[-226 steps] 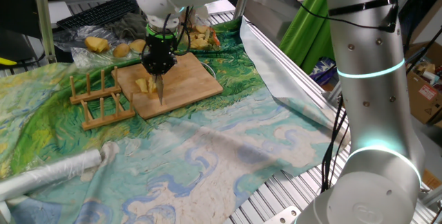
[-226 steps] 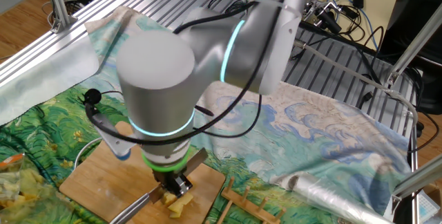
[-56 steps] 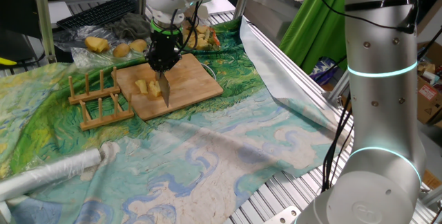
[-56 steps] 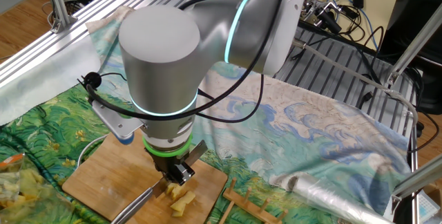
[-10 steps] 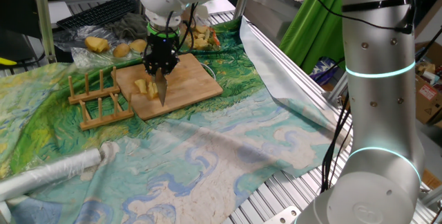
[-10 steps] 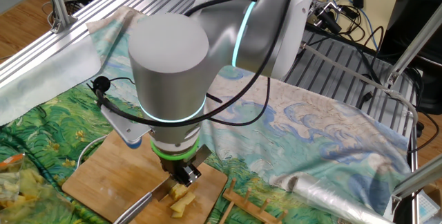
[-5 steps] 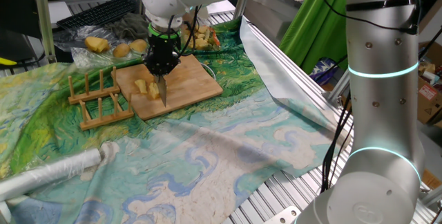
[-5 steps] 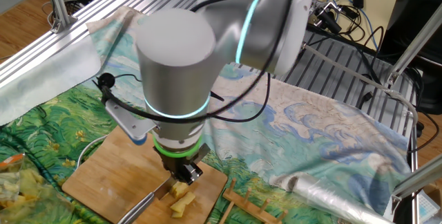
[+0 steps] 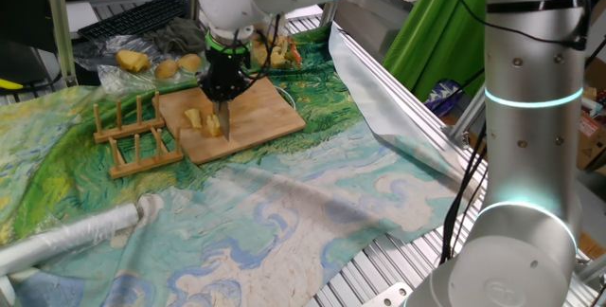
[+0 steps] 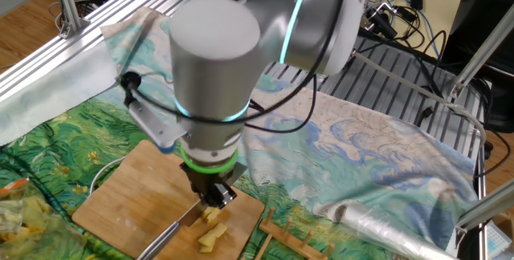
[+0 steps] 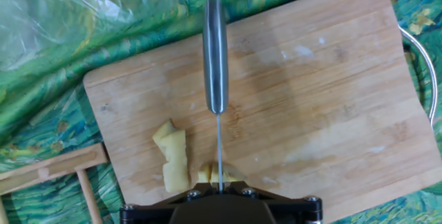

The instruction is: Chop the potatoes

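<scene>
Clamped shut in the gripper (image 9: 225,92), a knife (image 11: 216,65) is held edge-down over the potatoes (image 11: 174,159) near the wooden board's (image 11: 331,99) rack-side edge, apparently so a chunk is split beneath it.

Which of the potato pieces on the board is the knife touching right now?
The small piece right under the blade, beside the gripper. The longer chunk lies apart, clear of the knife.

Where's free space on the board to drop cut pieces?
The wooden board is bare right of the knife. Left of the blade is crowded: potatoes sit near the gripper, with the wooden rack beside that edge.
</scene>
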{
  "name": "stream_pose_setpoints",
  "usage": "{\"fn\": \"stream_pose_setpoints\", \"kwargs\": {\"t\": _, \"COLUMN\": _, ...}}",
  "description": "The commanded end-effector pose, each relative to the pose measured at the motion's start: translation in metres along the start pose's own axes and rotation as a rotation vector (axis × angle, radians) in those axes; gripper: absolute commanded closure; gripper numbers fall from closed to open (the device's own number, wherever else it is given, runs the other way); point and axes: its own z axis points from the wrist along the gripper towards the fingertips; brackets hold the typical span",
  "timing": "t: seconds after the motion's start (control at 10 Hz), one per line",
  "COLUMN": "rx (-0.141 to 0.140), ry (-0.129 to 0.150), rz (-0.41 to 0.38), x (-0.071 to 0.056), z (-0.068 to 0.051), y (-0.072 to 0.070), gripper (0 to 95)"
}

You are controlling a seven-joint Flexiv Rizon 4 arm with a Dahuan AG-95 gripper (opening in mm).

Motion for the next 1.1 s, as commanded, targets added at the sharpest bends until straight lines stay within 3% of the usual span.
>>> {"fn": "stream_pose_setpoints", "kwargs": {"t": 0.1, "rx": -0.016, "ry": -0.042, "rz": 0.020, "x": 0.007, "z": 0.011, "y": 0.004, "gripper": 95.0}}
{"fn": "stream_pose_setpoints", "kwargs": {"t": 0.2, "rx": -0.007, "ry": -0.114, "rz": 0.039, "x": 0.026, "z": 0.038, "y": 0.011, "gripper": 95.0}}
{"fn": "stream_pose_setpoints", "kwargs": {"t": 0.3, "rx": 0.026, "ry": -0.142, "rz": 0.044, "x": 0.037, "z": 0.059, "y": 0.015, "gripper": 95.0}}
{"fn": "stream_pose_setpoints", "kwargs": {"t": 0.4, "rx": 0.015, "ry": -0.128, "rz": 0.053, "x": 0.036, "z": 0.056, "y": 0.015, "gripper": 95.0}}
{"fn": "stream_pose_setpoints", "kwargs": {"t": 0.5, "rx": 0.040, "ry": -0.121, "rz": 0.037, "x": 0.034, "z": 0.049, "y": 0.013, "gripper": 95.0}}
{"fn": "stream_pose_setpoints", "kwargs": {"t": 0.6, "rx": 0.025, "ry": -0.112, "rz": 0.039, "x": 0.029, "z": 0.042, "y": 0.012, "gripper": 95.0}}
{"fn": "stream_pose_setpoints", "kwargs": {"t": 0.7, "rx": 0.027, "ry": -0.093, "rz": 0.029, "x": 0.020, "z": 0.038, "y": 0.013, "gripper": 95.0}}
{"fn": "stream_pose_setpoints", "kwargs": {"t": 0.8, "rx": 0.027, "ry": -0.080, "rz": 0.023, "x": 0.013, "z": 0.036, "y": 0.014, "gripper": 95.0}}
{"fn": "stream_pose_setpoints", "kwargs": {"t": 1.1, "rx": 0.037, "ry": -0.073, "rz": 0.023, "x": 0.013, "z": 0.038, "y": 0.015, "gripper": 95.0}}
